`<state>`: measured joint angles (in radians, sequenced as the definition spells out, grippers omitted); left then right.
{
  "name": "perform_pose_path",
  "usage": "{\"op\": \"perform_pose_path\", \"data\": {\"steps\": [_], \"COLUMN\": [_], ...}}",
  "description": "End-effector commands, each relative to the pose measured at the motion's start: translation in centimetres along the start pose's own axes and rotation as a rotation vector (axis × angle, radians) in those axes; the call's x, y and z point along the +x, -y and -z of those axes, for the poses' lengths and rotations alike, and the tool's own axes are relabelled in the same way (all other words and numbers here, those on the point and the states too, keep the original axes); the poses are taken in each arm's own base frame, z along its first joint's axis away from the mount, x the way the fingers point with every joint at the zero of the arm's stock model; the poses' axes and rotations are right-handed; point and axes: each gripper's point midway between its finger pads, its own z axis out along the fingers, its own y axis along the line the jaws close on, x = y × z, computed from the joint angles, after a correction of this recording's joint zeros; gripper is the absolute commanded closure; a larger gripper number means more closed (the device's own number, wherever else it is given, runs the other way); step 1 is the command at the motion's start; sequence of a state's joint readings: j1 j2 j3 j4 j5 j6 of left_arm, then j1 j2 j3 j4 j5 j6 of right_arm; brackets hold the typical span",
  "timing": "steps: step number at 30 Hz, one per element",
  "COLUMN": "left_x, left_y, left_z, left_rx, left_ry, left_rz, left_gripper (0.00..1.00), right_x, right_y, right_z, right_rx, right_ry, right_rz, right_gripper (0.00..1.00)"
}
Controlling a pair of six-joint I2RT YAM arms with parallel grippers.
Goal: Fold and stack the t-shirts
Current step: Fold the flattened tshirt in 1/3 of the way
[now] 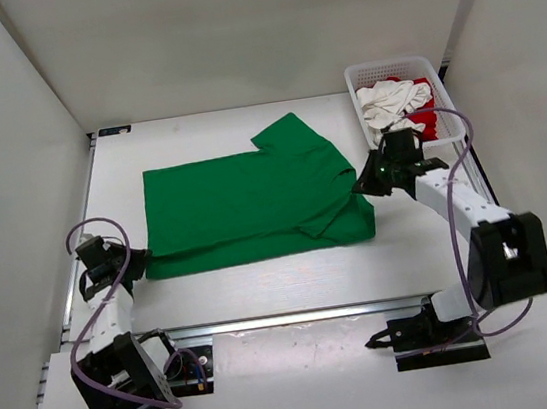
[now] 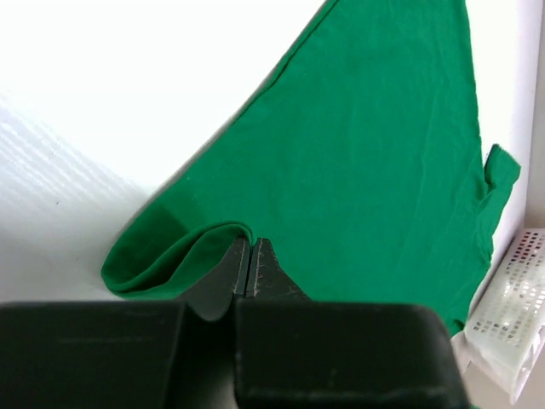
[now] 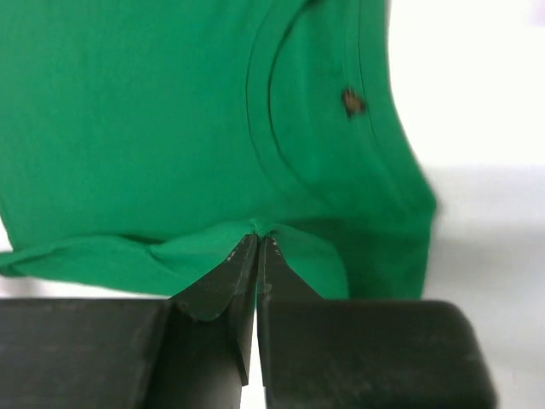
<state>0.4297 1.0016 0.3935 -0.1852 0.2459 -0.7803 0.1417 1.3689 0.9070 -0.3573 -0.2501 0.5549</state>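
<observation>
Bright green cloth t-shirt (image 1: 243, 203) lies flat, mid worktop (image 1: 264, 286). Left tool (image 2: 249, 256) & right tool (image 3: 258, 243) both pinched tight on its edge folds. Risk: thin grips slip w/ uneven lift, fold skews.

Your left arm (image 1: 116, 308) and right arm (image 1: 449, 196) look alike: white tube-like links between bulky black joint housings. On each you see a pale purple cable (image 1: 90, 226) running along the links in loose loops. The large housing on the right arm is a black block with rounded corners. Your left claw (image 2: 249, 249) and right claw (image 3: 257, 243) have matte black fingers, wedge-shaped and tapering to narrow tips, set on a wide black body.
</observation>
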Motion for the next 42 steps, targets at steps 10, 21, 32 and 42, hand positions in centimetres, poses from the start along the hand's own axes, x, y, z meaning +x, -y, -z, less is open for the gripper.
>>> {"op": "perform_pose_path", "data": {"steps": [10, 21, 32, 42], "left_x": [-2.0, -3.7, -5.5, 12.7], "left_y": [2.0, 2.0, 4.4, 12.9], "left_z": [-2.6, -3.8, -0.9, 0.8], "left_rx": [0.027, 0.016, 0.113, 0.409], "left_ry": [0.038, 0.072, 0.176, -0.168], "left_rz": [0.02, 0.026, 0.03, -0.322], "left_gripper": [1.0, 0.88, 0.52, 0.65], "right_x": [-5.9, -8.6, -8.5, 5.9], "right_y": [-1.6, -2.2, -3.5, -7.3], "right_z": [-5.2, -8.9, -5.2, -7.0], "right_rx": [-0.014, -0.056, -0.08, -0.287], "right_ry": [0.053, 0.051, 0.128, -0.119], "right_rz": [0.04, 0.044, 0.056, 0.181], "right_gripper": [1.0, 1.0, 0.64, 0.87]}}
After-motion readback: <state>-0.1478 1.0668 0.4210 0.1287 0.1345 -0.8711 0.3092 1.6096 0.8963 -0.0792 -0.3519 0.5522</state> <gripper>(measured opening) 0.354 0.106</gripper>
